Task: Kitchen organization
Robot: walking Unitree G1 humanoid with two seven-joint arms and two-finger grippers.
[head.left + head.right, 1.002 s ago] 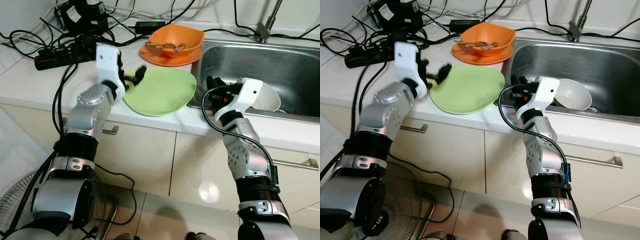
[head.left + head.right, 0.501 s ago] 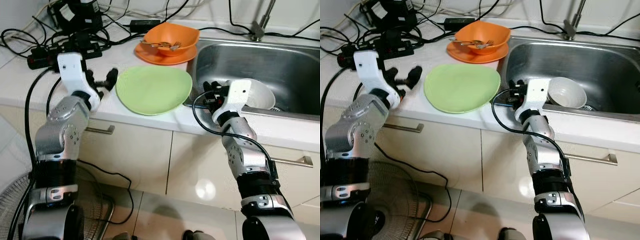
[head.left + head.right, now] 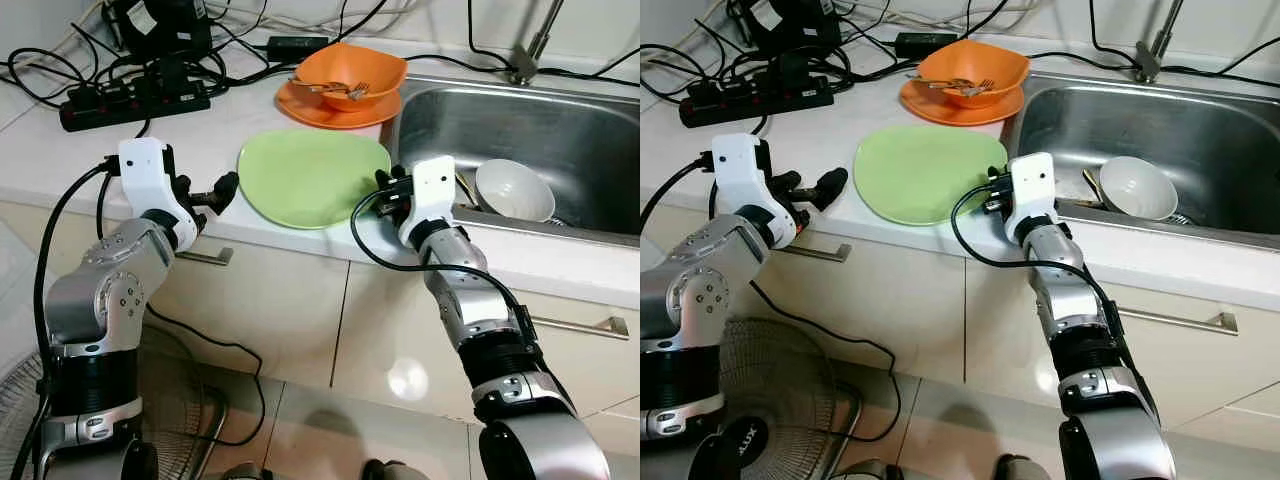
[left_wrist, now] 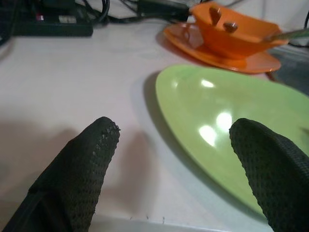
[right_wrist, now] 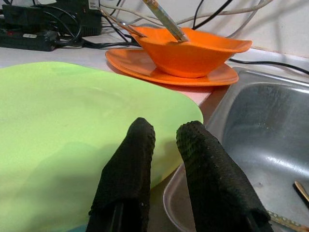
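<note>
1. The green plate [image 3: 315, 177] lay flat on the counter [image 3: 60, 160], beside the sink [image 3: 560, 130].
2. An orange bowl [image 3: 352, 76] holding cutlery sat on an orange plate [image 3: 310, 108] behind it.
3. A white bowl [image 3: 514, 190] lay tilted in the sink.

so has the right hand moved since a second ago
Yes. The right hand was over the sink edge beside the white bowl; now it sits farther left, away from the bowl, at the green plate's edge.
</note>
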